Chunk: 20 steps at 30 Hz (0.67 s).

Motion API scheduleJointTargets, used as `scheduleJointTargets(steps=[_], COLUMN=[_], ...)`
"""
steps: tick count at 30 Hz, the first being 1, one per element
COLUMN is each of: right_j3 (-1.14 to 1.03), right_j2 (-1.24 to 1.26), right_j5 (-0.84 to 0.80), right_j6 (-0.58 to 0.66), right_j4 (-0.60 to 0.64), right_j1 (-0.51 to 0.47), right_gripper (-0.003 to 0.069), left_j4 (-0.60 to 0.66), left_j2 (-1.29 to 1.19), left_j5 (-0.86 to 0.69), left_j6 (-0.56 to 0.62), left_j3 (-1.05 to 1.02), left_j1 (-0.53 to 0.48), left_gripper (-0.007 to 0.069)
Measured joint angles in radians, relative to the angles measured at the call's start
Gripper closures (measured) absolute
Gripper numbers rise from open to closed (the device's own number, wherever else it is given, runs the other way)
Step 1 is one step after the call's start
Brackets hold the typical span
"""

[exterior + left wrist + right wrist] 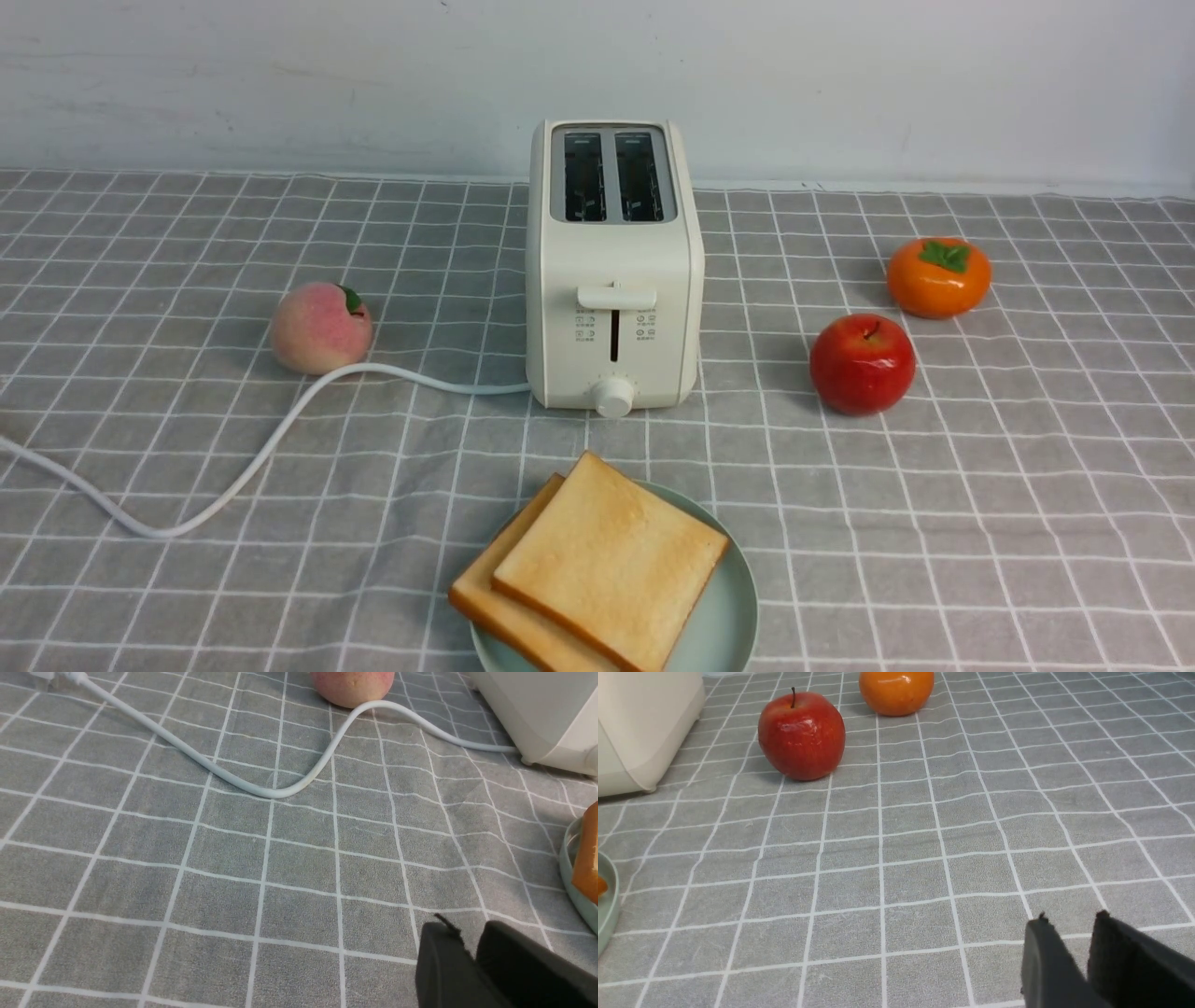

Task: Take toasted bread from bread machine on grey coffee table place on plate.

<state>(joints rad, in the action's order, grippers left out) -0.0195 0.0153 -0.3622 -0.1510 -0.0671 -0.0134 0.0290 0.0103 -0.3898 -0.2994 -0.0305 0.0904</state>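
Two slices of toast [607, 560] lay flat on the plate [733, 616], stacked and overlapping, at the near edge of the table [980, 523] in front of the toaster [611, 271]. The upper slice sat turned like a diamond, one corner pointing toward the toaster; the lower one jutted out to the left, past the plate's rim. Being square, they had no clear long axis. Their faces were pale gold, the crusts darker orange-brown. Both toaster slots stood empty.

The left gripper [472, 952] and right gripper [1069, 952] showed fingers nearly together, a thin gap between, holding nothing, each above bare cloth.
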Motion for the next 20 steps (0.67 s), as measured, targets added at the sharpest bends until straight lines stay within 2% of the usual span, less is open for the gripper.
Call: scheduleJointTargets(steps=[20], right_j3=[0.000], right_j2=[0.000], right_j5=[0.000], right_j6=[0.000], right_j4=[0.000], right_j1=[0.000], right_gripper=[0.0481], left_j4=[0.000], left_j2=[0.000], left_j5=[0.000], left_j6=[0.000], left_j3=[0.000], left_j1=[0.000], left_gripper=[0.0501])
